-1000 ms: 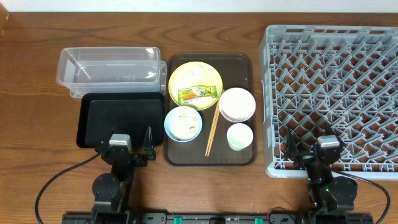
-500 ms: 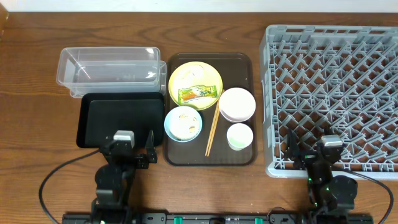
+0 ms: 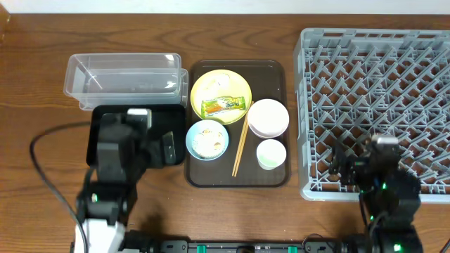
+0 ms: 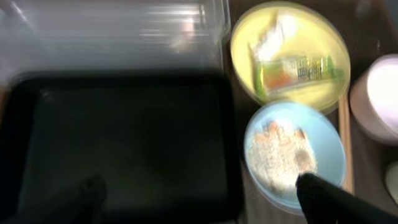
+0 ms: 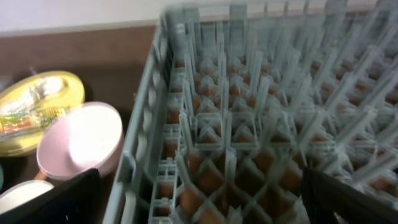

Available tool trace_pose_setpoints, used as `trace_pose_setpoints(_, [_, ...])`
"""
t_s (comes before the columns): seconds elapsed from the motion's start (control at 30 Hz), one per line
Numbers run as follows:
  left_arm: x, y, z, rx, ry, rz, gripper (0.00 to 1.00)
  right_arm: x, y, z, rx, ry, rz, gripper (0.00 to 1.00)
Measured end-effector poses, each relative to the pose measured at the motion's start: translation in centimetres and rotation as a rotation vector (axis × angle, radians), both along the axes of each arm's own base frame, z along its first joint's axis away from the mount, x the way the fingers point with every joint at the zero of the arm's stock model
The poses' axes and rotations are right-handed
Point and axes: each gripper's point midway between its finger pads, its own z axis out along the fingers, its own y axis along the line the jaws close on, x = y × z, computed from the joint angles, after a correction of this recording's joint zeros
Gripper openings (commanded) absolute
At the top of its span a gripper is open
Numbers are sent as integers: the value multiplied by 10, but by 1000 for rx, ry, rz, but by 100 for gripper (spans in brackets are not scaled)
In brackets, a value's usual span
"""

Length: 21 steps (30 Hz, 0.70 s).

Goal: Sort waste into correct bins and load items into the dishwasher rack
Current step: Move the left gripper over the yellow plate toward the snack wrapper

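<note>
The snack wrapper [image 3: 225, 106] lies on the yellow plate [image 3: 221, 88], far left in the brown tray [image 3: 275, 70]. Nearer, the blue bowl [image 3: 207, 139] holding rice crumbs [image 4: 280, 158] sits at that tray's left edge, just beside the black tray [image 4: 124, 143]. The clear tub [image 3: 123, 77] lies beyond. The left jaws hang wide open and empty, over the black tray's right part. The right jaws, spread wide and empty, hover over the rack's [image 3: 373, 77] near side. Bare counter [image 3: 35, 105] opens left of the bins. Only a narrow strip separates brown tray from rack.
</note>
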Motion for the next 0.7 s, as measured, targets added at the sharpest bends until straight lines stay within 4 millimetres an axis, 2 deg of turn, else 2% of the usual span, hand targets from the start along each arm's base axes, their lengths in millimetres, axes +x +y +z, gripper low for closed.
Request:
trace_pose_setpoints(0.17, [-5, -4, -2, -7, 208, -16, 100, 5, -1, -7, 1, 197, -8, 99])
trace_pose_setpoints(0.33, [2, -11, -2, -34, 233, -36, 100, 18, -2, -7, 1, 265, -9, 99])
trace_pose_setpoints(0.57, [44, -23, 29, -85, 77, -77, 100, 20, -2, -10, 2, 285, -8, 99])
trace_pose_setpoints(0.7, [81, -33, 50, -85, 21, -107, 100, 20, -2, -10, 2, 283, -8, 99])
